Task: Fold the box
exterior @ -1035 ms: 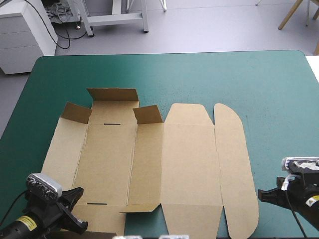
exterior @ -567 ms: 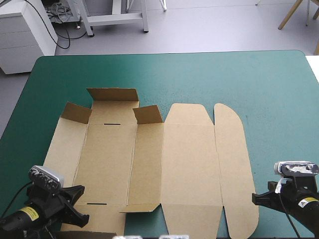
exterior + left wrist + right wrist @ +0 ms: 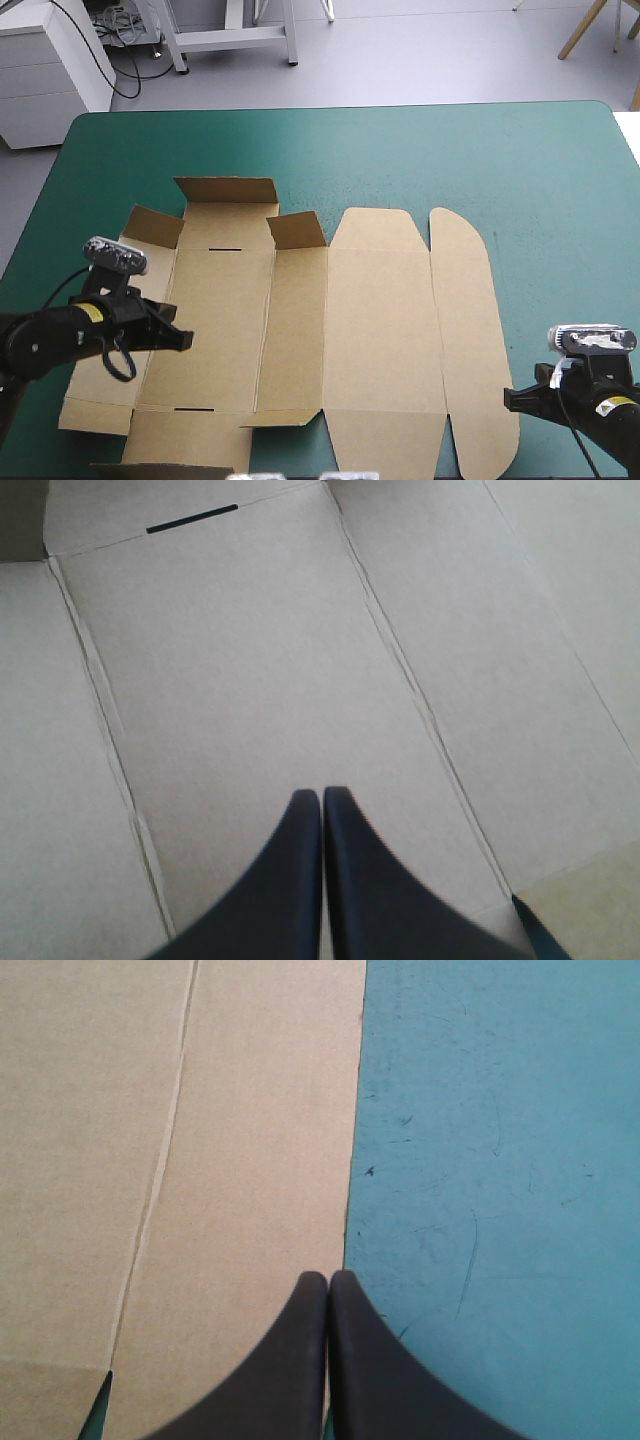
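— Cardboard first: where is the flat, brown, cut-board box (image 3: 380, 320)?

— Spread across the teal-green table cover (image 3: 470, 150), between the two arms. It lies nearly flat. Three short flaps (image 3: 225, 190) on the side farthest from both grippers and one on the near side tilt upward.

— And the left gripper (image 3: 183, 341), with its broad black fins?

— Over the sheet. Its fingers are pressed together into a single point, with nothing caught between them. In its own wrist view the left gripper (image 3: 322, 798) has a wide panel of the box (image 3: 250, 680) beneath and ahead of it. Farther ahead, a thin dark slot (image 3: 190, 519) is cut in the board.

— The right gripper (image 3: 510, 400)?

— Also closed and empty. Seen from its wrist, the right gripper (image 3: 328, 1278) points along the sheet's straight outer edge. The box (image 3: 200, 1110) lies on one side of the fingers and bare table cover (image 3: 500, 1160) on the other. Whether it touches the board, I cannot tell.
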